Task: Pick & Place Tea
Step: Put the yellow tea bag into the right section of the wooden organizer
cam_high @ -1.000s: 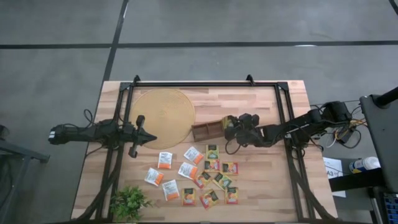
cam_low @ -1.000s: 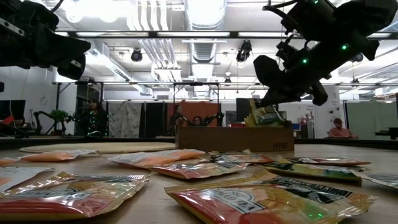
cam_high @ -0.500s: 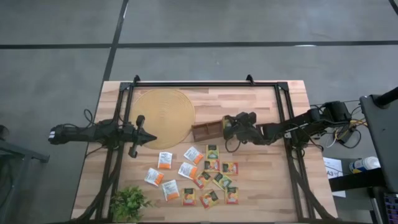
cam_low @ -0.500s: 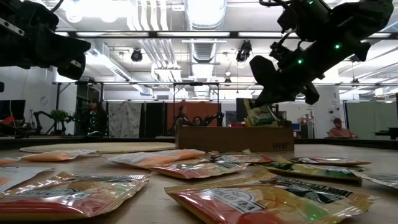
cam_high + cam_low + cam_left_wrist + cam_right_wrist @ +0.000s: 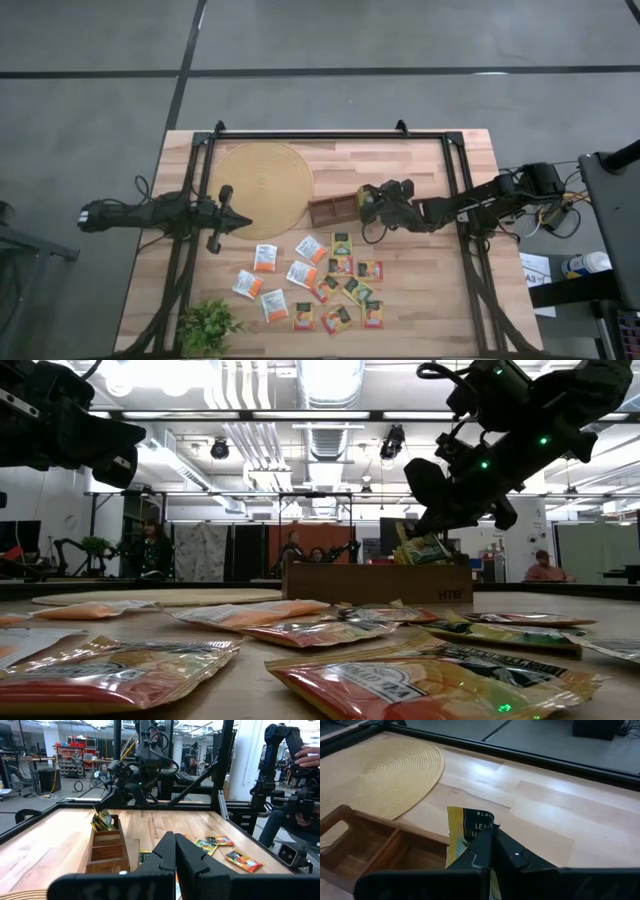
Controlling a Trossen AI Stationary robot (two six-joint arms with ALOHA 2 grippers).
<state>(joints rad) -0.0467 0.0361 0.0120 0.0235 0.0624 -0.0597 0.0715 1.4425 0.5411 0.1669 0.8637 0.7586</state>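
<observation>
Right end effector (image 5: 492, 837) | pinched shut on sachet (image 5: 467, 827), held upright over tray (image 5: 335, 207) for slotting | left end effector (image 5: 240, 221) closed, empty, waiting.

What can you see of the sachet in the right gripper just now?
The sachet is a flat yellow packet with a dark top band and printed lettering, glossy like foil or coated paper. The right gripper is shut on its edge, holding it upright over the end compartment of the wooden tray. Whether its bottom touches the tray floor can't be told.
</observation>
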